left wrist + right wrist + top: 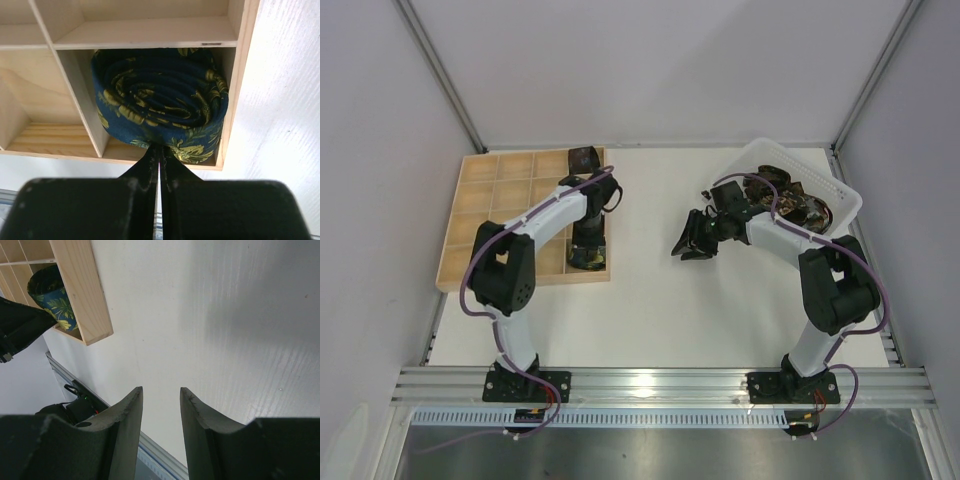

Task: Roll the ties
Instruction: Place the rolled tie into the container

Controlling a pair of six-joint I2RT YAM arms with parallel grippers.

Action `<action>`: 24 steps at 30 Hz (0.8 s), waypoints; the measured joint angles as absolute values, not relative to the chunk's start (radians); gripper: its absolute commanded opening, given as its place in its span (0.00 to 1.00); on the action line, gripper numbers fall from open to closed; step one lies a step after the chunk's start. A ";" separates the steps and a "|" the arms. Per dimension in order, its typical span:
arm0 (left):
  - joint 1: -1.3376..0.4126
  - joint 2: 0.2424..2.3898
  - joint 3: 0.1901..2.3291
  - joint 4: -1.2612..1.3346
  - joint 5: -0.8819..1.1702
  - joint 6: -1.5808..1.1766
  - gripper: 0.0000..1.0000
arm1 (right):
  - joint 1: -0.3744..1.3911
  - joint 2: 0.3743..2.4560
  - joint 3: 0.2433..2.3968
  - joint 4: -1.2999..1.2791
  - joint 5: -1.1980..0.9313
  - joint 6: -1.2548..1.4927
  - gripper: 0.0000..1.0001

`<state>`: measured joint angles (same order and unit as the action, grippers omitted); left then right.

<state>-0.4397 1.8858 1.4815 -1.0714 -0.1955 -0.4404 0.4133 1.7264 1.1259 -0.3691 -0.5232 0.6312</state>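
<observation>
Left end effector (159, 151) clamped together, tips at near edge of rolled navy tie (160, 100) in near-right corner cell of grid tray (241, 75); pinch on fabric not discernible. Right end effector (160, 392) half-spread, empty, over bench (225, 315) right of tray. Second roll (582, 158) in tray's far-right cell, print unreadable. Tie heap (795, 205) in basket (820, 172) well right of tray, partly arm-hidden.

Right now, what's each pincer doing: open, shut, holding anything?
Left pincer: shut, nothing visibly gripped, tips at the rolled navy tie.
Right pincer: open, empty, above the table.
</observation>
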 measured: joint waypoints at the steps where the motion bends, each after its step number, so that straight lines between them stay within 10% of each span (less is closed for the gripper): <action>1: -0.440 1.892 1.481 -1.071 -0.193 -0.435 0.01 | 0.413 1.726 1.126 -0.369 -0.524 0.632 0.41; 24: -0.437 1.629 1.486 -1.116 -0.228 -0.447 0.18 | 0.456 1.699 1.126 -0.393 -0.501 0.643 0.42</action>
<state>-0.4370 1.6287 1.4860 -1.1164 -0.2279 -0.4465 0.4557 1.6993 1.1259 -0.3927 -0.5007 0.6426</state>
